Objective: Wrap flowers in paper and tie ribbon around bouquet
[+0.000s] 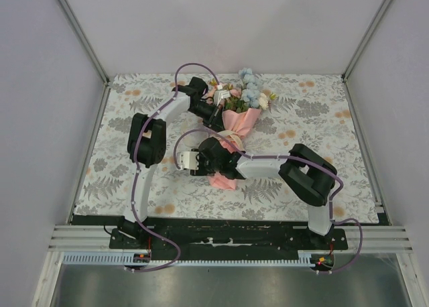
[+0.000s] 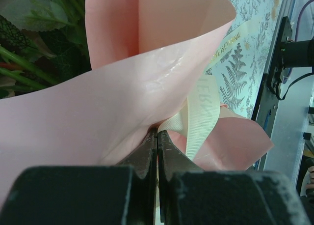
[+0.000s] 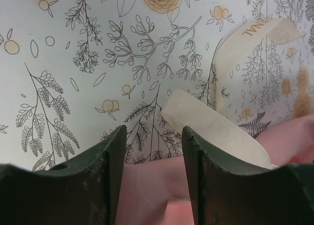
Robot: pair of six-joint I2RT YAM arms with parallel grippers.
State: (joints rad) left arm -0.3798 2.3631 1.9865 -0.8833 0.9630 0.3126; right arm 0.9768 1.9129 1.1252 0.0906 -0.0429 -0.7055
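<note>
Salmon-pink paper (image 2: 98, 112) is seen rolled into a cone around the flowers (image 1: 248, 92). The bouquet (image 1: 238, 126) is laid across the middle of the printed tablecloth (image 3: 73, 63), with its blooms toward the far side. The cream ribbon (image 2: 203, 104) is looped at the waist, but no finished knot or bow can be made out, so tying is judged to be the step in hand.

The left gripper (image 2: 157, 136) is clamped fully shut, its tips pressed in where the ribbon meets the paper's edge. Whether ribbon or paper is nipped there cannot be told. The right gripper (image 3: 153, 131) is held about half open above the cone's narrow end, with nothing between its fingers. A loose ribbon end is seen on the cloth just beyond its right finger.

For a clean tie, that free end is best taken close to its tip and flat across the pads, with no paper caught along with it. The left hold is best used as an anchor. Any pull should be made gently along the table, so that the cone is neither crushed nor dragged. The strand is judged floppy and likely to slip.
</note>
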